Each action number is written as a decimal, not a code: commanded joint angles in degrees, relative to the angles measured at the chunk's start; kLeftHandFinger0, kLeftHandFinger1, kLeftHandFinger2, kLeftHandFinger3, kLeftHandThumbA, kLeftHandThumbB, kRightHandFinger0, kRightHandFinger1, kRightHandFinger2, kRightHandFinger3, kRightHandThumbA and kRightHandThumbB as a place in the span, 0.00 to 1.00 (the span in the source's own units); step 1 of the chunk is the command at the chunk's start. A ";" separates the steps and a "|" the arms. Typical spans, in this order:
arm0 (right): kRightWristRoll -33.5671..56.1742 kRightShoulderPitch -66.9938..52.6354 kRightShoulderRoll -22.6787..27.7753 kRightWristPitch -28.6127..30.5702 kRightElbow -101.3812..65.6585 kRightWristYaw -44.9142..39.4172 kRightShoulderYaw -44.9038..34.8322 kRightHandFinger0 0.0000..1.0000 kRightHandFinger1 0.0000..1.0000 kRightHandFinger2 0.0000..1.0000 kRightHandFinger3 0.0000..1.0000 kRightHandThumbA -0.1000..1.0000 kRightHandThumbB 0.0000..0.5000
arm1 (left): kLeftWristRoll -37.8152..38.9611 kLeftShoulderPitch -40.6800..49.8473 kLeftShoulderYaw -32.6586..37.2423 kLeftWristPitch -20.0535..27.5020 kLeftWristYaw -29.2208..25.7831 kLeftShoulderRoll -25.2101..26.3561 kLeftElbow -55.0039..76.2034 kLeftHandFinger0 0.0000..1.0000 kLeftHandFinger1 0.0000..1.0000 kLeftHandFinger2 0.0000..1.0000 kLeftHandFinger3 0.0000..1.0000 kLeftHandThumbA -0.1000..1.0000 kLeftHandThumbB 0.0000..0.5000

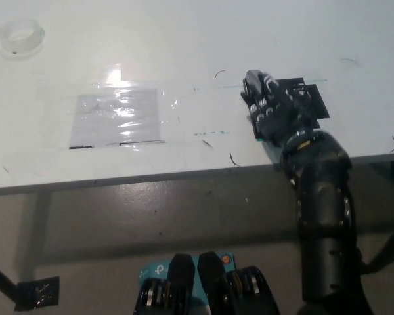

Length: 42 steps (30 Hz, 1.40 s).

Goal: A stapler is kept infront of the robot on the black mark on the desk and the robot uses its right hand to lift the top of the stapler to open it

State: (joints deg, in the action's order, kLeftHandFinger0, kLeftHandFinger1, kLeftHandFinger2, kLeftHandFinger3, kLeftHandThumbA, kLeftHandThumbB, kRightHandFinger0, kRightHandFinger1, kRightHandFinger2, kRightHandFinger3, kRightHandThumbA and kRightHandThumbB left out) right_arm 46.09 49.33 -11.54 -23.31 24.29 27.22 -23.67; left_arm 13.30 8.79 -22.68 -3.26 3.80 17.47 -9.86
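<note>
While lying over the stapler point(252, 84), the black right hand point(276, 108) is covering most of it, w/ only the dark, boxy far end peeking out past the fingertips. Fingers are draping over the top of the stapler, but whether they're clamping it or just resting on it can't be told from this angle. One stapler is sitting on one black rectangular mark point(313, 100), matte and flat, near the front right of the counter point(184, 39). Counter surface is looking smooth, pale and slightly glossy, w/ a few thin pen-like squiggles. One glossy, crinkly clear plastic sheet point(115, 117) is lying flat towards the left, well apart from the stapler, catching glare. One translucent ring-shaped roll of tape point(20, 33) is sitting at the far left corner. Left hand is only partly showing.
</note>
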 commanded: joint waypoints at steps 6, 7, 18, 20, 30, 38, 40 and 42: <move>-1.20 6.03 0.40 3.88 0.12 -2.34 -0.33 0.68 0.77 0.81 1.00 0.60 0.00 | 0.20 0.74 -0.30 0.77 -0.18 0.28 1.30 0.44 0.53 0.67 0.80 1.00 0.25; -1.23 6.04 0.40 3.91 0.30 -2.46 -0.36 0.68 0.77 0.81 1.00 0.60 0.00 | 0.18 0.73 -0.30 0.79 -0.14 0.30 1.27 0.44 0.53 0.68 0.80 1.00 0.25; -1.89 10.63 1.82 6.80 6.55 -3.62 -1.12 0.66 0.76 0.82 1.00 0.58 0.00 | 0.57 0.73 -0.40 1.22 0.22 0.32 0.99 0.43 0.53 0.66 0.78 1.00 0.25; -2.08 11.61 2.44 8.00 9.51 -4.21 -1.47 0.69 0.80 0.86 1.00 0.58 0.00 | 0.53 0.81 -0.32 1.45 0.40 0.39 1.01 0.43 0.53 0.66 0.78 1.00 0.24; -5.07 21.97 8.61 18.29 34.80 -7.60 -3.18 0.67 0.79 0.84 1.00 0.58 0.00 | 0.60 1.11 -0.29 1.11 0.38 0.36 1.45 0.42 0.52 0.65 0.77 1.00 0.27; -7.67 26.51 11.09 24.30 47.56 -8.48 -2.46 0.61 0.72 0.77 0.95 0.52 0.00 | 0.48 0.91 -0.16 1.81 0.82 0.80 0.41 0.43 0.54 0.68 0.79 1.00 0.29; -8.79 27.66 11.83 25.47 50.85 -7.38 -1.98 0.62 0.69 0.74 0.89 0.50 0.00 | 0.37 0.97 -0.13 2.12 0.91 0.77 0.58 0.42 0.53 0.66 0.79 1.00 0.25; -9.71 28.02 12.04 26.34 52.60 -6.93 -1.70 0.62 0.68 0.73 0.88 0.49 0.00 | 0.42 1.14 -0.18 2.23 1.14 0.84 0.61 0.41 0.53 0.67 0.80 1.00 0.24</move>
State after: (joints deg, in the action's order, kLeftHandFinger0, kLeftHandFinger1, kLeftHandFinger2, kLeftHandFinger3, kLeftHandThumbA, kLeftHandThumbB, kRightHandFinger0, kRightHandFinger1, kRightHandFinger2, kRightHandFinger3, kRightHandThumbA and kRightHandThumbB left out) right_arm 39.54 72.73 -1.46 -1.94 74.58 19.64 -26.03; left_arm 13.30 9.39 -22.64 -3.03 4.19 17.02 -9.80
